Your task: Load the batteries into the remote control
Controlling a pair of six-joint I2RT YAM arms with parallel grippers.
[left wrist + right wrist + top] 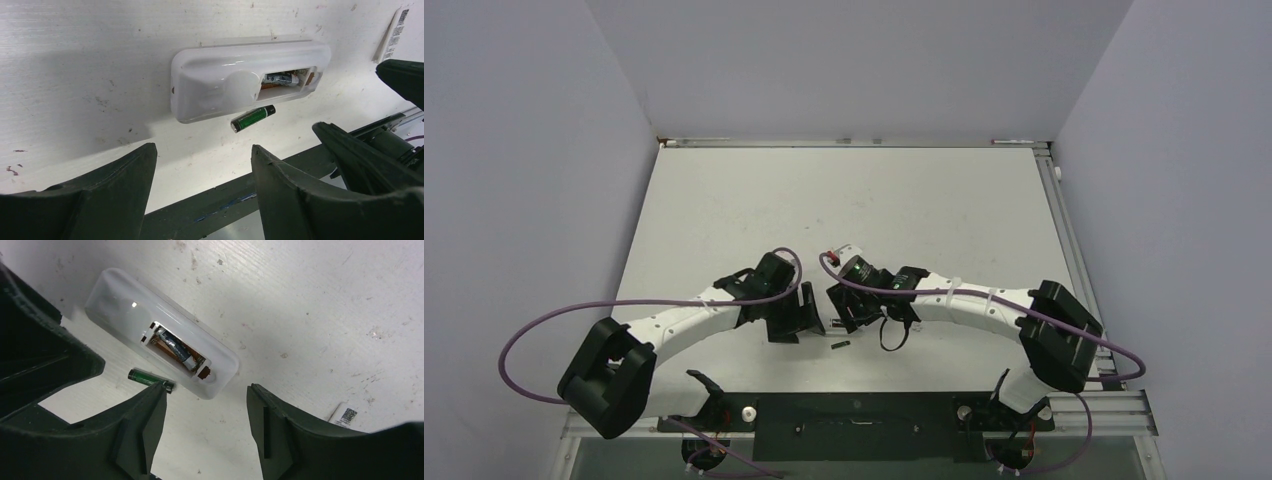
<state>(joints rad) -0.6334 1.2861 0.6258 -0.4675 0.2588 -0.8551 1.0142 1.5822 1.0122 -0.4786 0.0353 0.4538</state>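
**Second battery waits beside the slot**

Over the tabletop (pixel 924 200), both our hands hover close to the work. Our left hand (pixel 202 155) has its fingers spread with nothing between them, and our right hand (pixel 206 390) is spread and empty too. The remote (pixel 220 85) lies flat between them, slot face up. The seated battery (pixel 281 78) fills one bay. The loose battery (pixel 252 118) lies just beside the remote's long edge. We judge it comes next: grip it at mid-length, match its ends to the contacts, and steady the remote with the other hand while pressing in.
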